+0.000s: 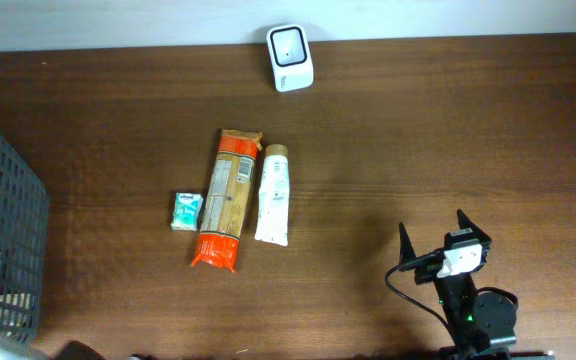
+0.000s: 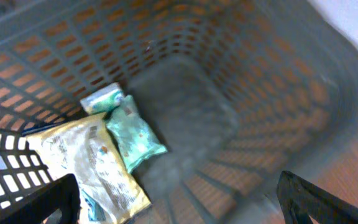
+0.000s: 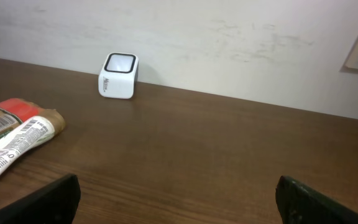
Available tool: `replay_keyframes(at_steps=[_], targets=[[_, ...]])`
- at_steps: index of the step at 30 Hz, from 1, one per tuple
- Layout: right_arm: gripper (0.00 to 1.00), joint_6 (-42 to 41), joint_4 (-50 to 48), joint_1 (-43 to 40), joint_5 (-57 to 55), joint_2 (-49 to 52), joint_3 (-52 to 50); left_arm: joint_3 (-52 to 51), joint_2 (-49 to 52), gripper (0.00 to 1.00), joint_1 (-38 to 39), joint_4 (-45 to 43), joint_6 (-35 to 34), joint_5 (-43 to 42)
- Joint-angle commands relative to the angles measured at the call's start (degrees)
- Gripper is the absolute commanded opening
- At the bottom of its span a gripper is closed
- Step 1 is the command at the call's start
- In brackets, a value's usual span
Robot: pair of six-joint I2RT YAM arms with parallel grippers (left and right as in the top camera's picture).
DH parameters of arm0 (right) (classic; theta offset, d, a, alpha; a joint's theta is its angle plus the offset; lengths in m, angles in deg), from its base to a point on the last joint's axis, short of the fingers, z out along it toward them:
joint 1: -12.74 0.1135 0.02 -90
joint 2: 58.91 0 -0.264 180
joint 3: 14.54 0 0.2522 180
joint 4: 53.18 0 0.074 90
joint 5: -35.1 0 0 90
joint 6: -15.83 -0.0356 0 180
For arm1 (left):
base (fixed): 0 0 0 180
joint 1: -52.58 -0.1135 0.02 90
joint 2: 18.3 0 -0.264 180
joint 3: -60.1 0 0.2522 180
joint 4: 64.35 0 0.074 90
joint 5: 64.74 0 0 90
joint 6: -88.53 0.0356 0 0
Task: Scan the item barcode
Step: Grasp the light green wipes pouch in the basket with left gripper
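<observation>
Lying near the middle of the desk [image 1: 448, 120] are three items side by side, long sides roughly parallel. Pack [image 1: 186, 211]: small, green, nearest the left edge. Packet [image 1: 226, 198]: long, orange at both ends, with a printed label panel, just beside the pack. Tube [image 1: 273, 195]: white, cap toward the far edge, close along the packet's right side; whether the two touch cannot be told. Barcodes are too small to make out. Scanner [image 1: 290, 58]: white, with a dark window on top, standing at the far edge by the wall, well apart from the three items. Basket [image 1: 8, 230]: grey mesh, at the left edge. On its floor, bunched toward one side, are a yellow bag [image 2: 92, 168], a green pouch [image 2: 135, 137] touching the bag, and a pale sachet [image 2: 101, 99] at the pouch's upper end. Left gripper [image 2: 178, 177]: over the inside of the basket, fingers spread wide apart, nothing between them. Right gripper [image 1: 431, 222]: above the desk near its near edge, toward the right corner, fingers spread wide apart and empty, pointing toward the far edge, well apart from every item.
</observation>
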Motion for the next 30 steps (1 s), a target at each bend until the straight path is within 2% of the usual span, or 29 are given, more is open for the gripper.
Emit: replay_keyframes(at_steps=[1, 3, 9, 15, 18, 20, 21, 22, 24, 27, 30], targets=[[0.99, -0.5, 0.1, -0.4, -0.5, -0.3, -0.4, 0.3, 9.3, 1.00, -6.2, -0.7, -1.8, -3.8], [0.99, -0.5, 0.1, -0.4, -0.5, -0.3, -0.4, 0.3, 16.5, 0.98, -7.5, -0.8, -1.8, -4.3], [0.99, -0.5, 0.1, -0.4, -0.5, -0.3, -0.4, -1.1, 29.1, 0.91, -7.5, -3.2, -3.5, -3.3], [0.99, -0.5, 0.1, -0.4, -0.5, -0.3, -0.4, -15.9, 30.9, 0.89, -7.5, -17.2, -7.4, 3.2], [0.99, -0.5, 0.1, -0.4, -0.5, -0.3, -0.4, -23.5, 31.4, 0.90, -7.5, -26.7, -7.4, 3.6], [0.99, -0.5, 0.1, -0.4, -0.5, -0.3, -0.4, -26.2, 32.8, 0.90, -7.5, -29.9, -7.3, 3.6], [0.99, -0.5, 0.1, -0.4, -0.5, -0.3, -0.4, -26.2, 33.2, 0.87, -7.5, -29.9, -7.4, 3.6], [0.99, -0.5, 0.1, -0.4, -0.5, -0.3, -0.4, -26.2, 33.2, 0.73, -7.5, -29.9, -7.4, 3.5], [0.99, -0.5, 0.1, -0.4, -0.5, -0.3, -0.4, -26.1, 33.2, 0.59, -7.5, -29.9, -7.4, 3.5], [0.99, -0.5, 0.1, -0.4, -0.5, -0.3, -0.4, -24.5, 33.2, 0.57, -7.5, -28.3, -7.3, 0.6], [0.99, -0.5, 0.1, -0.4, -0.5, -0.3, -0.4, -18.3, 33.2, 0.54, -7.5, -22.1, -7.3, -0.2]])
